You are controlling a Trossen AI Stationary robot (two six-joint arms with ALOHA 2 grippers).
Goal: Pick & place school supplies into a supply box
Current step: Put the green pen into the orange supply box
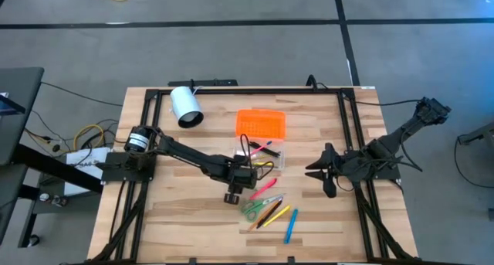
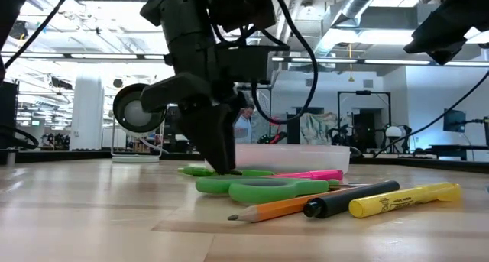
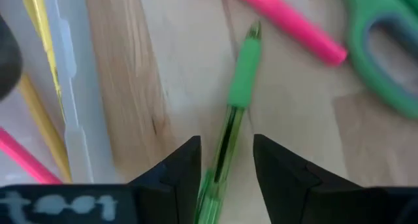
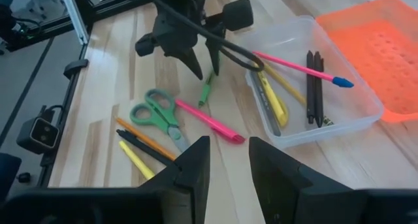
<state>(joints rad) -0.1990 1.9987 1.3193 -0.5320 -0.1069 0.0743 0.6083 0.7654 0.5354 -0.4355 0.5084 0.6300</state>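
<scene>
We are closing in on the green pen (image 3: 236, 87) lying on the table (image 1: 185, 211), just beside the clear supply box (image 4: 339, 123).

The green pen is lying flat between the spread fingers of our left gripper (image 3: 225, 164), which is reaching straight down over it and not pinching it yet. We are trying to keep the pen in the middle, squeeze gently so it does not roll, and miss the pink pen (image 3: 294, 25) and the green scissors (image 3: 385, 54) nearby. Our right gripper (image 4: 225, 168) is waiting with its fingers apart, well off to the side.

Overhead looks straight down, low camera level across the table (image 1: 185, 219), wrist cameras perhaps closest; all share the scissors (image 2: 260, 187).
</scene>
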